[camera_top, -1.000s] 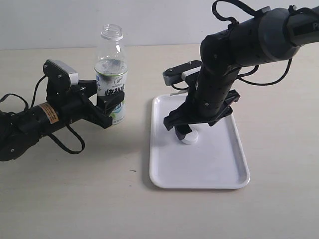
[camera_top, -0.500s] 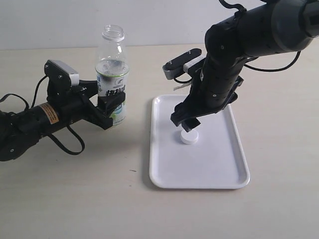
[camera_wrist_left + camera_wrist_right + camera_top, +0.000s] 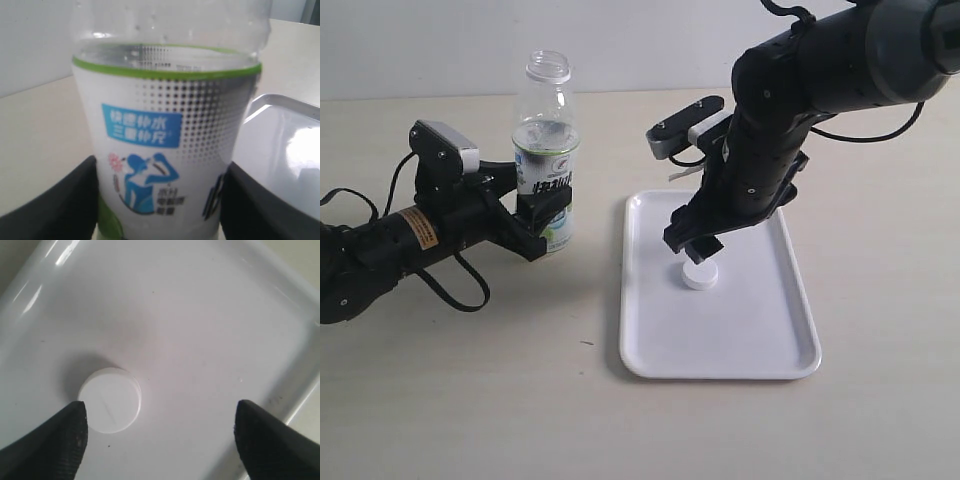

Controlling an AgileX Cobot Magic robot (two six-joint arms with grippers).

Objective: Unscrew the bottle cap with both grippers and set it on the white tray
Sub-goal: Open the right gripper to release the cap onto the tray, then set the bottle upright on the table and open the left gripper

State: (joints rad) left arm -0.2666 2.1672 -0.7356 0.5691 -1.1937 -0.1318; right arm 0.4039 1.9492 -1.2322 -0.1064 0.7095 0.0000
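The clear bottle [image 3: 544, 150] stands upright on the table with its neck uncapped, and my left gripper [image 3: 542, 215] is shut on its labelled lower body. In the left wrist view the bottle [image 3: 165, 135] fills the space between both black fingers [image 3: 65, 200]. The small white bottle cap [image 3: 700, 276] lies flat on the white tray [image 3: 760, 340]. My right gripper [image 3: 692, 250] hangs open just above the cap. In the right wrist view the cap [image 3: 110, 400] lies close to one of the wide-spread fingertips [image 3: 60, 440], with the tray [image 3: 200, 315] beneath.
The tray's raised rim [image 3: 295, 295] runs close beside the right gripper. The tray's corner [image 3: 285, 130] lies just past the bottle. Bare beige tabletop [image 3: 470, 390] surrounds both arms. A grey block [image 3: 445, 140] sits on the left wrist.
A second ago my right gripper stood low over the cap on the tray. It has since risen clear, leaving the cap lying there. The left gripper and bottle have not moved.
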